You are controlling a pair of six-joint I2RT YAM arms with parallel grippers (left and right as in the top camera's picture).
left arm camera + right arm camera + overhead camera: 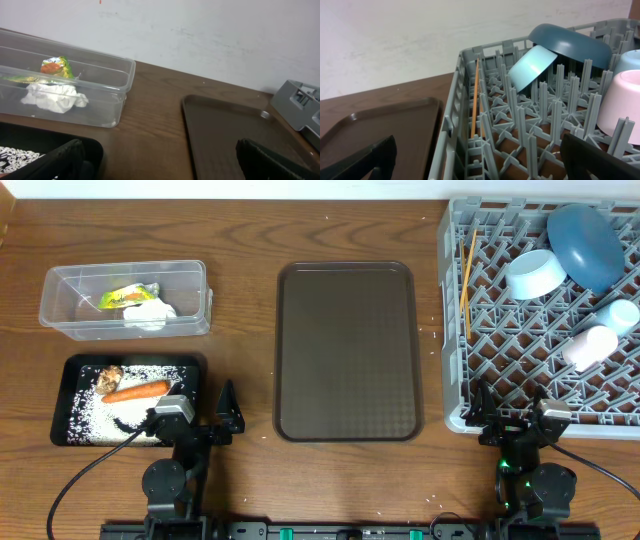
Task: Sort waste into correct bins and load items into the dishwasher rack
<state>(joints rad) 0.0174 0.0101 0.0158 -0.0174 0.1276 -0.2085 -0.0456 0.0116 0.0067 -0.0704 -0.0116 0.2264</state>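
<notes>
Judging by how things lie, the sorting and loading look finished, so the step in hand is a last check with both arms parked low at the near edge of the tabletop [240, 230]. To do it well, scan the brown serving tray [345, 350] for leftovers. It shows bare in the overhead view, though a few pale specks on the wood beside it and near the rack [448, 380] are too small to identify. The left gripper [160, 147] has its jaws spread wide and holds nothing, and the right gripper [479, 142] is the same, so neither has anything to let go of. Any move should lift clear of the rack wall, which sits just in front of the right arm. The rack itself is a large grey crate of upright pegs at the right side. In it the dark blue bowl [585, 245] leans on edge at the far corner, and the pale blue bowl [535, 273] is tipped against it. A blue cup [622, 313] and a pinkish-white cup [588, 345] lie just beside each other. The chopsticks [466, 285] lie flat along the left wall. Across the tabletop, the clear tub [70, 300] holds the green-yellow wrapper [128, 296] and the crumpled paper [150, 315]. The black tray [58, 400] in front of it carries the carrot [135, 391], a brown lump [110, 377] and scattered rice [100, 420] — food apart from dry waste.
</notes>
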